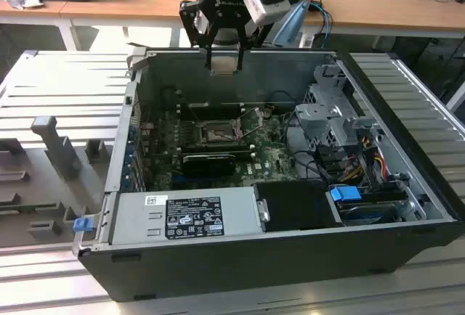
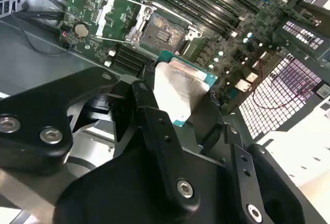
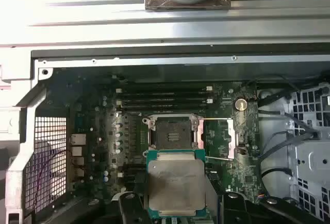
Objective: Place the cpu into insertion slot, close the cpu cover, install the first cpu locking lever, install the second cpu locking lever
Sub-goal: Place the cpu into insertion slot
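My gripper (image 1: 224, 59) hangs above the back rim of the open computer case, shut on the cpu (image 1: 224, 67). In both wrist views the cpu's silvery face (image 2: 181, 82) (image 3: 175, 180) shows between the black fingers (image 2: 149, 110), held by two opposite edges. Well below it, the insertion slot (image 1: 216, 135) (image 2: 161, 32) (image 3: 172, 132) lies bare on the green motherboard (image 3: 98, 131), its brownish pin field exposed. The cpu cover (image 1: 248, 123) (image 2: 136, 25) (image 3: 198, 133) is swung up at one side of the slot. Thin wire levers (image 3: 229, 136) stand released beside it.
A grey power supply (image 1: 189, 217) fills the case's front. A metal drive cage (image 1: 330, 115) with cables and a blue clip (image 1: 345, 194) takes the exterior view's right. Long black memory slots (image 3: 165, 97) run beside the socket. The case stands on a ribbed grey table (image 1: 65, 90).
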Action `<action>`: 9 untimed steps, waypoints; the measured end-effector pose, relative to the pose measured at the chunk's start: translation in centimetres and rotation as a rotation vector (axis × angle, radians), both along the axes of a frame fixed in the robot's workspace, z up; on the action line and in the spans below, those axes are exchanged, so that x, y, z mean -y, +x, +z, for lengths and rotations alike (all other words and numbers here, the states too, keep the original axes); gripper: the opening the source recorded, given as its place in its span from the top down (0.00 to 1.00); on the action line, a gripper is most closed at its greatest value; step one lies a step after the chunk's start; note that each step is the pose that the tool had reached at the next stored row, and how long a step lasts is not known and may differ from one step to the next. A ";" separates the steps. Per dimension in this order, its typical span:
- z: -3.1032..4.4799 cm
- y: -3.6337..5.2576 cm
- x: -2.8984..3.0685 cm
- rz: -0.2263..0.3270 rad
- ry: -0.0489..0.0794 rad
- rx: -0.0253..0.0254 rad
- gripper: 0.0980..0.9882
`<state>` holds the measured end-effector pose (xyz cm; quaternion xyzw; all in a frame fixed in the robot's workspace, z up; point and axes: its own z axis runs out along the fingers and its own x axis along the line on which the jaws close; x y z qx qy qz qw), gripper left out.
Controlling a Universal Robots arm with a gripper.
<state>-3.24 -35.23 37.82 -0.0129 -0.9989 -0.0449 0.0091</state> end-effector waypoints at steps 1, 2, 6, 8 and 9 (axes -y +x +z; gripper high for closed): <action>0.00 -0.01 0.00 -0.030 0.000 -0.0001 0.52; -0.01 -0.01 0.00 -0.093 0.000 -0.0001 0.52; -0.18 -0.01 0.00 -0.117 -0.002 -0.0011 0.52; -0.17 -0.01 0.00 -0.121 -0.002 -0.0011 0.52; -0.18 -0.01 0.00 -0.127 -0.002 -0.0011 0.52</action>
